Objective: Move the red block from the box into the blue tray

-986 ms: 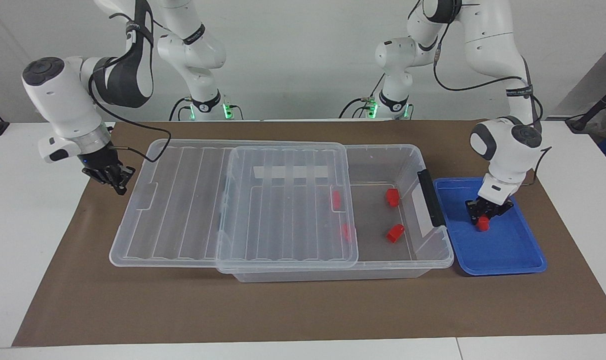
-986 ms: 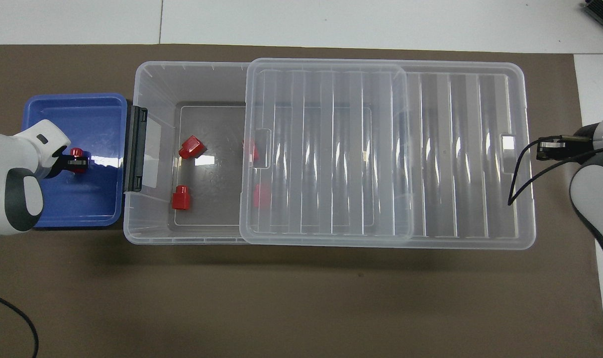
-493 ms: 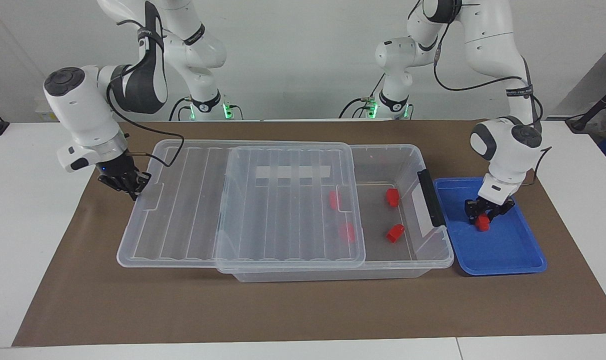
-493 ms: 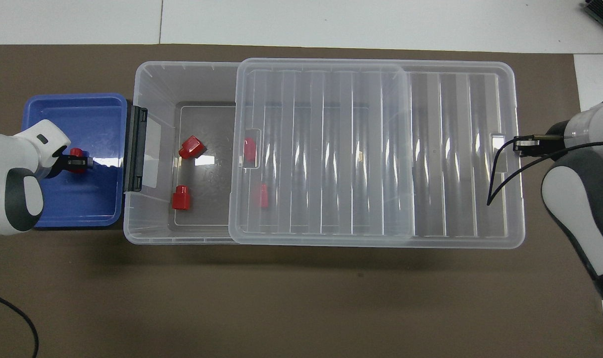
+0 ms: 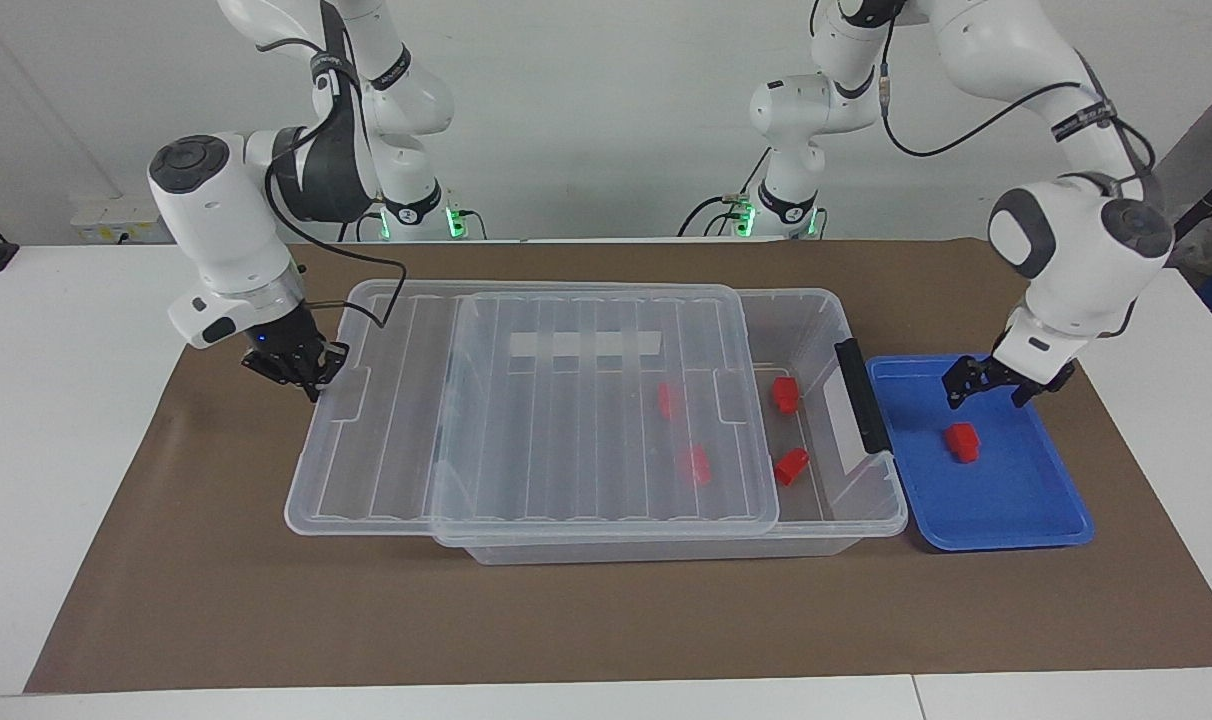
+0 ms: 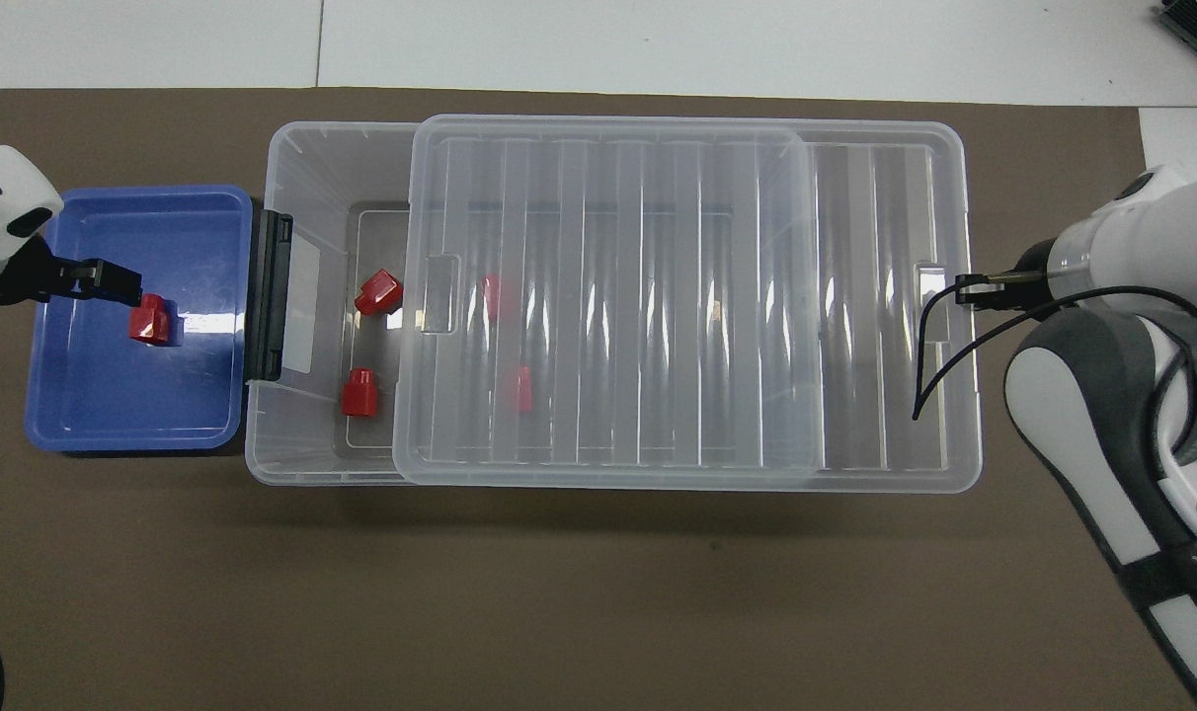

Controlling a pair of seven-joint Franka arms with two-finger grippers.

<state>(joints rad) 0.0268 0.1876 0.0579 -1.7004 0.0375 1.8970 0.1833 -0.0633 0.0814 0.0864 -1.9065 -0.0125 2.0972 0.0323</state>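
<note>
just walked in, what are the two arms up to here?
The left hand hangs open over the shallow blue plastic tray, above a small red plastic block that lies in it. The right hand, shut, is at the end of the ribbed clear lid, which covers most of the large transparent plastic box. Four more red blocks are in the box.
</note>
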